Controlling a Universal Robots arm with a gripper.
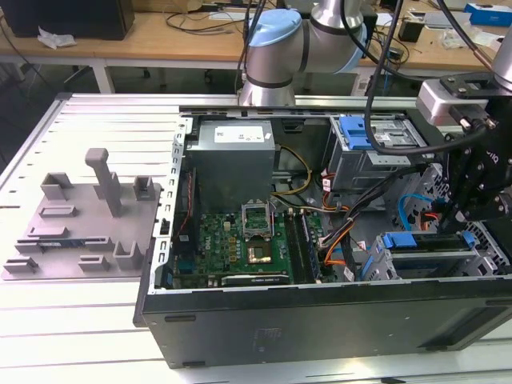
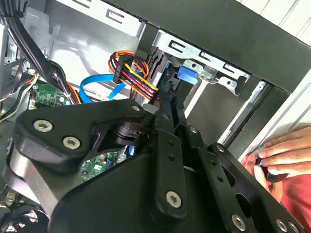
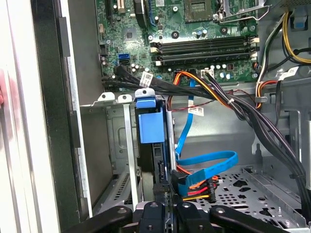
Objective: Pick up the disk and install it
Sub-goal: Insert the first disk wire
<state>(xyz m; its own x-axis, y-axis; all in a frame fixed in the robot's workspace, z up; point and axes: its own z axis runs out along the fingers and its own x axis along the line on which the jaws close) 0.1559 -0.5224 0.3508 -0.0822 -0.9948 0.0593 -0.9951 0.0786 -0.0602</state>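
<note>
Here's the gripper inside the open case, nearly shut but empty, its fingertips against the top of the disk. The disk stands edge-on below the fingers, its blue parts at the top, in among the rails of the drive cage. The second wrist view shows the same thing: the fingers close together, with the blue end at the cage mouth.

Now the worries. A blue cable loops just beside the slot, and a red-and-yellow wire bundle sits right against the fingers. Either could catch on the disk or a finger and drag it off line. If the disk is tilted against the rails, I'd expect it to jam rather than slide. A person's hand rests at the case's outer edge, near the arm, so any sideways swing would put it at risk.
</note>
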